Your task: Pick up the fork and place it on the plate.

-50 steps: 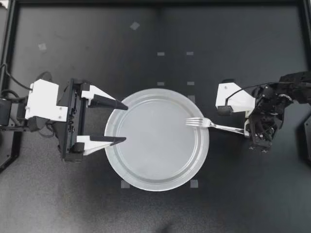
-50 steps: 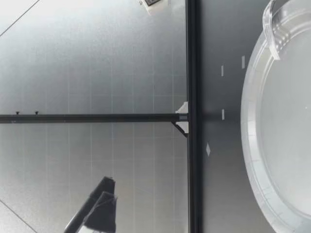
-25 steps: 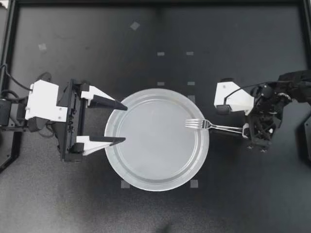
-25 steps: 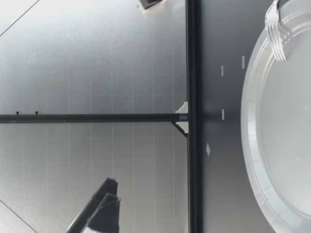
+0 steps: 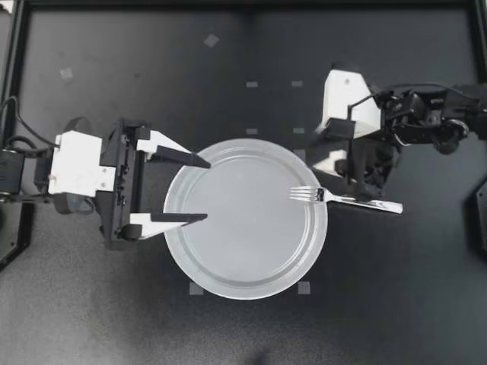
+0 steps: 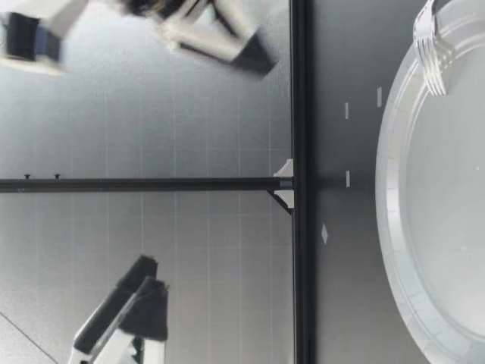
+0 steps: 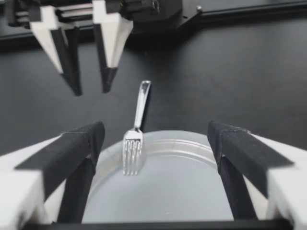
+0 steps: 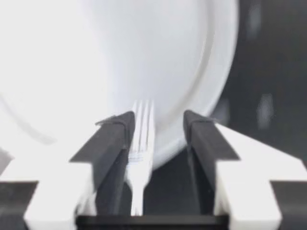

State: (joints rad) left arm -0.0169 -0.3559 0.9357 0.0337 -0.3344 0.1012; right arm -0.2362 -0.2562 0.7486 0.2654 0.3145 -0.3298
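Note:
A clear round plate (image 5: 245,251) lies in the middle of the black table. The silver fork (image 5: 344,199) rests with its tines on the plate's right rim, and its handle sticks out over the table. My right gripper (image 5: 333,148) hovers open just beyond the fork, touching nothing. From the right wrist, the fork (image 8: 141,143) lies below the open right gripper (image 8: 156,129), near one finger. My left gripper (image 5: 207,190) stands wide open at the plate's left edge. The left wrist view shows the fork (image 7: 136,129), the plate (image 7: 192,182) and the right gripper (image 7: 90,86) raised beside the handle.
Small tape marks (image 5: 251,84) dot the table around the plate, and a black frame rail (image 5: 243,4) runs along the far side. In the low view the fork's tines (image 6: 432,57) sit on the plate's rim (image 6: 390,227).
My right gripper opened, let go of the fork's handle, then rose and swung toward the table's far side. The fork stays on the plate's rim. My left gripper edged toward the plate.

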